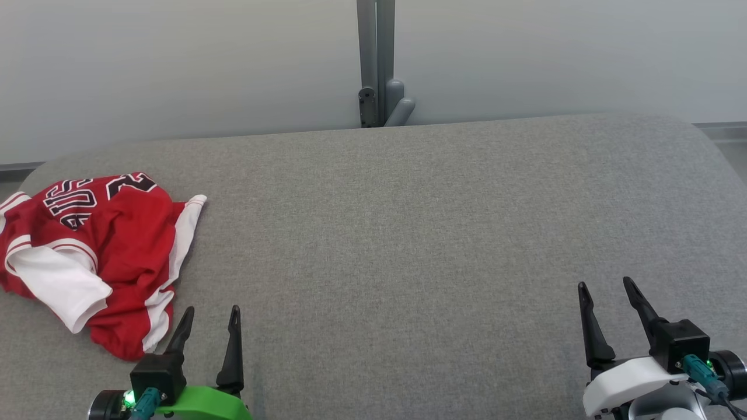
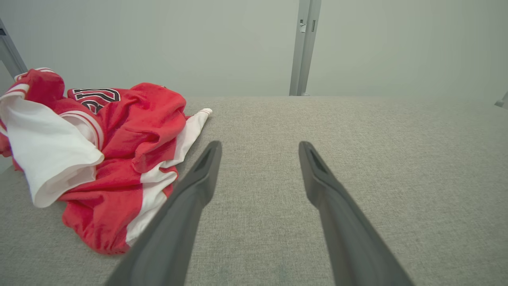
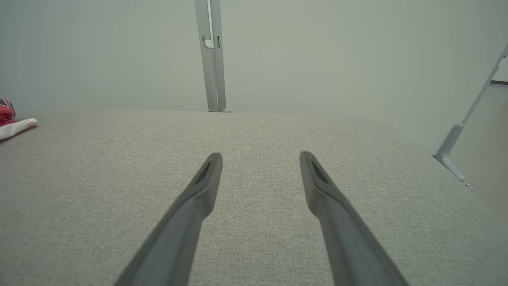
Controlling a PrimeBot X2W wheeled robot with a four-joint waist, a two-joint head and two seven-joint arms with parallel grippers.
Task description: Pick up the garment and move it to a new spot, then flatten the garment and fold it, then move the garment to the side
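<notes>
- One garment, a crumpled red and white jersey, is seen lying on one grey bench.
- Two grippers are counted.
- The left gripper is held with its fingers spread apart and nothing between them. It is placed just beside the garment's near edge; no contact is made.
- The right gripper is likewise spread and empty, well apart from the garment, far to its right.
- One grey post is seen beyond the garment, to its right.

The grey table is wide and flat, with lots of open room from the middle to the right side. The red and white shirt sits in a lumpy heap at the left edge. 1 grey post stands behind the far edge.
</notes>
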